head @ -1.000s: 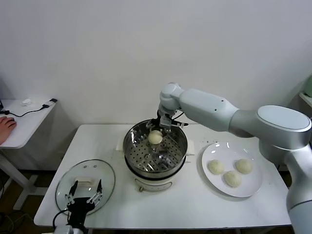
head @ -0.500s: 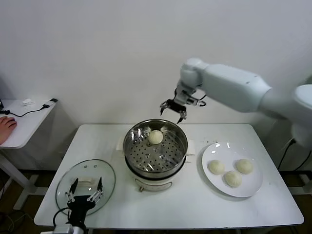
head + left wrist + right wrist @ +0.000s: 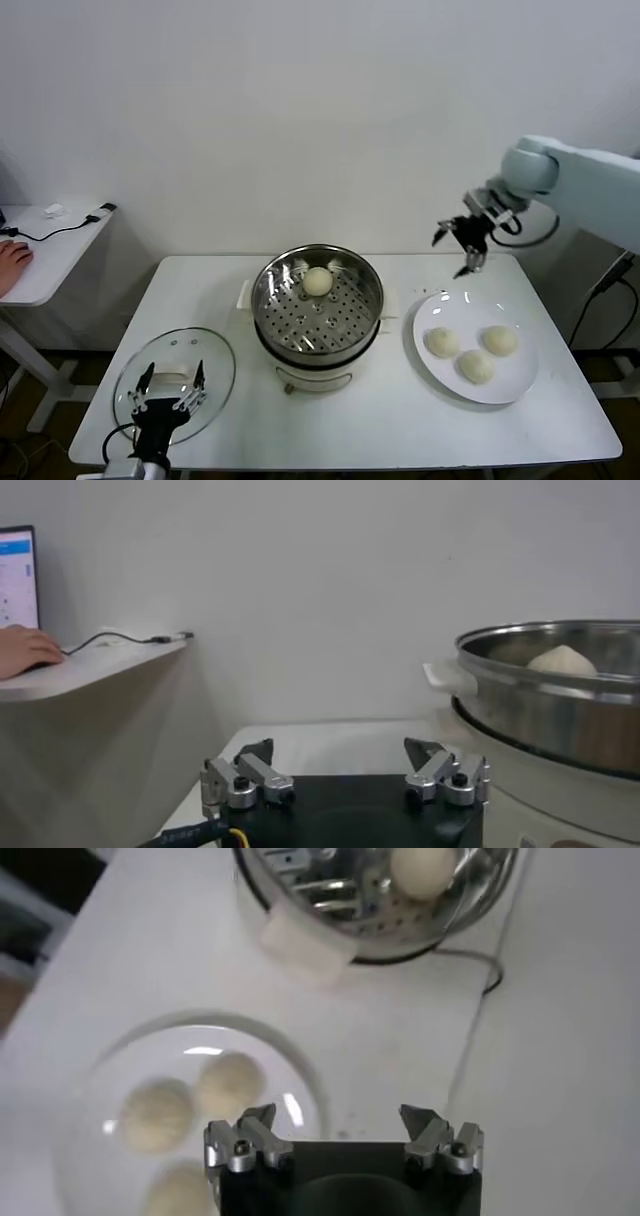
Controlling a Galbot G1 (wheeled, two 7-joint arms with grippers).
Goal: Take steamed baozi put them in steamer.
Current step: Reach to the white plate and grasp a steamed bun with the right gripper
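The steel steamer (image 3: 268, 318) stands mid-table on its white base, with one steamed baozi (image 3: 318, 281) lying at the far side of its perforated floor. Three more baozi (image 3: 442, 342), (image 3: 500, 340), (image 3: 476, 367) lie on the white plate (image 3: 520, 385) to its right. My right gripper (image 3: 456, 250) hangs open and empty in the air above the plate's far edge. From the right wrist view, its gripper (image 3: 338, 1118) looks down on the plate (image 3: 295, 1083), the baozi (image 3: 230, 1083) and the steamer (image 3: 300, 893). My left gripper (image 3: 172, 385) is open and parked over the glass lid.
A round glass lid (image 3: 218, 362) with a white handle lies at the table's front left. A side desk (image 3: 55, 255) with a cable and a person's hand (image 3: 12, 262) stands off to the left. The wall runs close behind the table.
My right gripper has risen out of the steamer and swung right to above the plate's far edge, empty. The baozi stays in the steamer. The left arm has barely moved.
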